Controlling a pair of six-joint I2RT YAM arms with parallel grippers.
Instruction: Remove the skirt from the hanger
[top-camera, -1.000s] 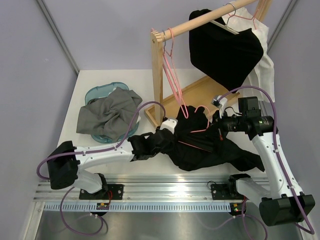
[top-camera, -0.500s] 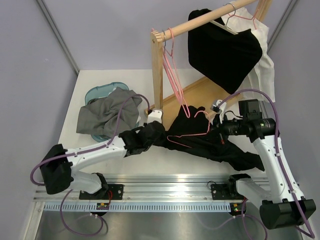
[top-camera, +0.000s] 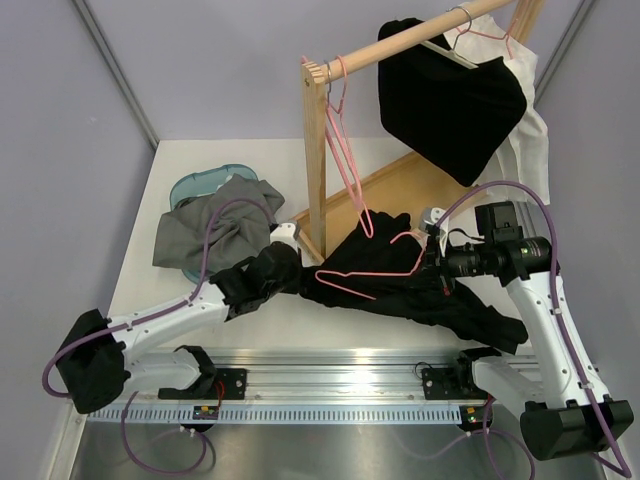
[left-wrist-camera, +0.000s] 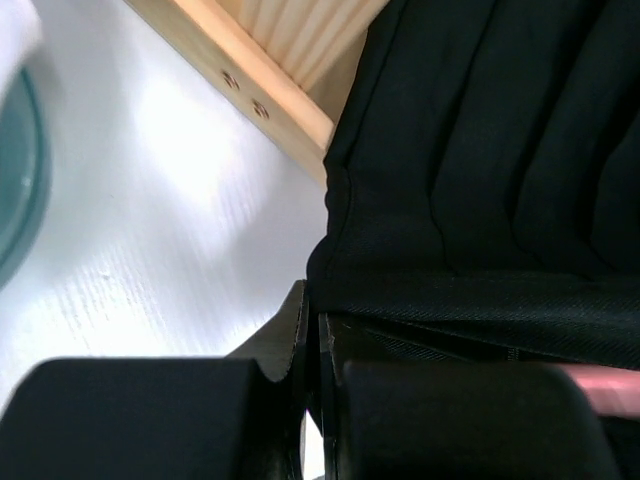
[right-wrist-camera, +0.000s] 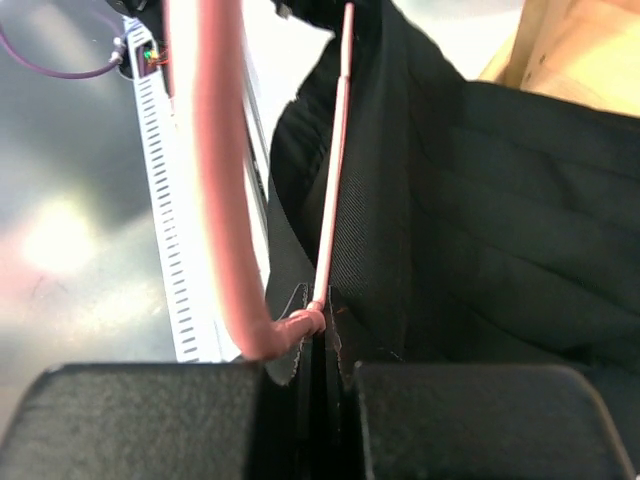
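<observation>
- Left gripper (top-camera: 280, 266) is clenched on the edge of the black skirt (top-camera: 400, 292); the left wrist view shows a fold of hem pinched flat between its dark fingers.
- Right gripper (right-wrist-camera: 325, 352) is clamped on a bend of the pink hanger (right-wrist-camera: 213, 180), with a scrap of skirt cloth caught in the same bite.
- The skirt lies low over the white table (top-camera: 250, 160), stretched between the two arms just near of the wooden rack (top-camera: 316, 150).
- Progress, as I judge it: partway. The hanger's left corner looks bare on top of the cloth, but its right end sits among the folds, so the skirt is not yet free.
- What is left: draw cloth and hanger apart until they separate.
- The skirt is a matte, finely woven fabric, soft and ridged in long folds.
- The hanger is thin, smooth, pink-coated wire, stiff, with rounded bends.
</observation>
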